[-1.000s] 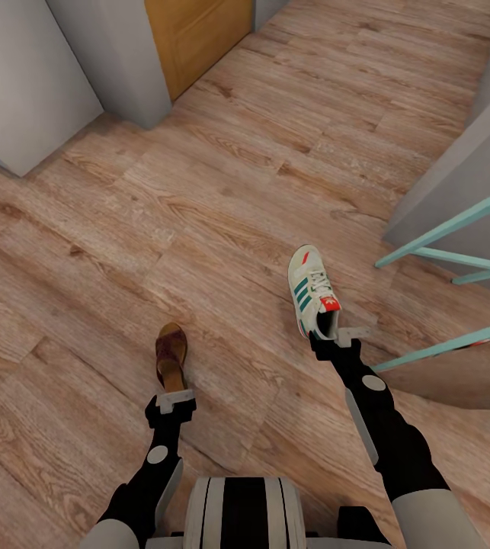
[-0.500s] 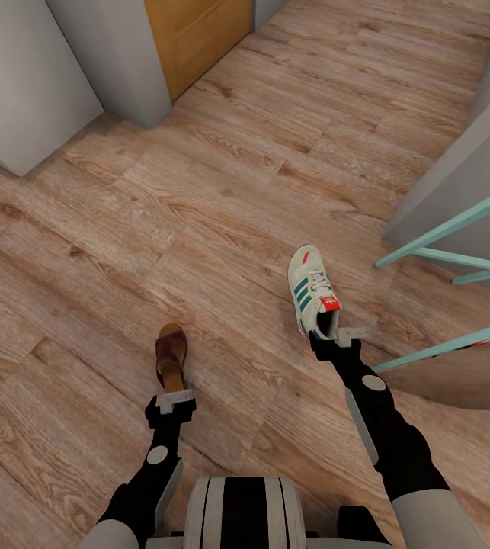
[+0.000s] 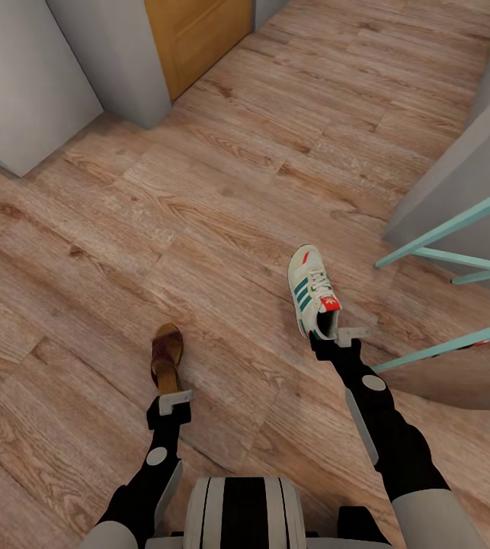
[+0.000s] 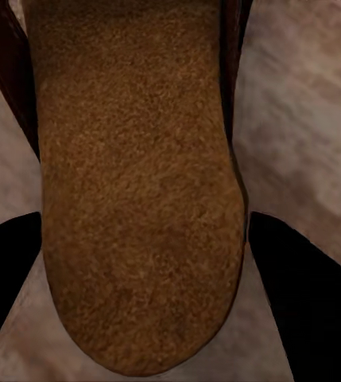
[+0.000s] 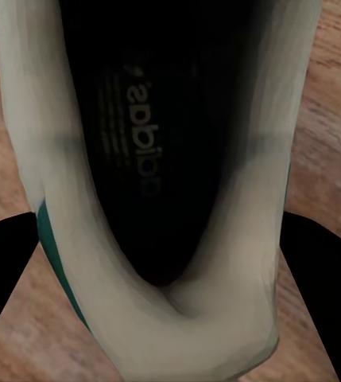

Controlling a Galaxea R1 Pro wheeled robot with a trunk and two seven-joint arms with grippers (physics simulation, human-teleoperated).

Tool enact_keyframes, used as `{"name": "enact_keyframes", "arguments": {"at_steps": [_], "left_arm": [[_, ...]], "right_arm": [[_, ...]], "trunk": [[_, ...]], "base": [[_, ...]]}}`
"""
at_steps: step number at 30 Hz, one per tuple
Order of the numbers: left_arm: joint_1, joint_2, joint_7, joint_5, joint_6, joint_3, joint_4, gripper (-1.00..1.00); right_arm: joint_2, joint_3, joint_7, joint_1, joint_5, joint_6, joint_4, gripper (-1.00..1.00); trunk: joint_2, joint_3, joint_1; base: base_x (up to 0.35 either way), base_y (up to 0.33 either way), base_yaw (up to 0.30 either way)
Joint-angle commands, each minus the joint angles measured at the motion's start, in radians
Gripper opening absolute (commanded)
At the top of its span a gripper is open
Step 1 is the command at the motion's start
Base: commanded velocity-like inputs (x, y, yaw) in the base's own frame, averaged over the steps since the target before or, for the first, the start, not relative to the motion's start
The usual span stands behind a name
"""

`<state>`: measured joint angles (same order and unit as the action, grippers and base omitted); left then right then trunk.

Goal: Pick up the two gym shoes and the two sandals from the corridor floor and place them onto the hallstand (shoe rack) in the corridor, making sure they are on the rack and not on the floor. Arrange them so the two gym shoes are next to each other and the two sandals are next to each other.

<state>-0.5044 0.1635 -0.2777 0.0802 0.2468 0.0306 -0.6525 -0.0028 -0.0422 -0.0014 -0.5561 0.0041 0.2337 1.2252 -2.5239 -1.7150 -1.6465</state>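
Observation:
One gym shoe [image 3: 313, 292], white with green stripes and a red tongue label, points away from me over the corridor floor [image 3: 222, 175]. My right gripper [image 3: 340, 336] grips its heel; the right wrist view has the shoe's heel collar [image 5: 218, 330] between both dark fingers [image 5: 3, 278]. One reddish-brown sandal [image 3: 167, 352] sits left of it. My left gripper [image 3: 173, 401] is shut on its heel, and the tan footbed [image 4: 138, 199] lies between the fingers [image 4: 297, 302]. The other shoe and the other sandal are out of view; the hallstand is partly in view at the right.
Grey walls [image 3: 24, 84] and a wooden door [image 3: 195, 34] stand at the back left. A grey panel [image 3: 458, 175] and teal rails [image 3: 458, 221] crowd the right side, close to my right arm. Open floor stretches ahead between them.
My left gripper has shifted slightly left with the sandal, whose toe now swings a little more to the left. The right arm and the gym shoe have not moved.

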Motion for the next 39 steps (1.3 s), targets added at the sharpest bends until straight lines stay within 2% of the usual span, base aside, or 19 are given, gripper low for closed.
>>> {"name": "enact_keyframes", "arguments": {"at_steps": [1,39], "left_arm": [[0.0,0.001,-0.003,0.01,0.002,0.003,0.001,-1.0],[-0.001,0.001,-0.003,0.009,0.002,0.002,-0.001,-1.0]], "right_arm": [[0.0,-0.001,0.0,0.0,0.001,0.006,0.002,-1.0],[0.0,-0.001,0.0,0.0,0.0,0.006,0.0,-1.0]], "trunk": [[0.0,0.0,0.0],[0.0,0.0,0.0]], "base": [[0.0,0.0,0.0],[0.0,0.0,0.0]]}}
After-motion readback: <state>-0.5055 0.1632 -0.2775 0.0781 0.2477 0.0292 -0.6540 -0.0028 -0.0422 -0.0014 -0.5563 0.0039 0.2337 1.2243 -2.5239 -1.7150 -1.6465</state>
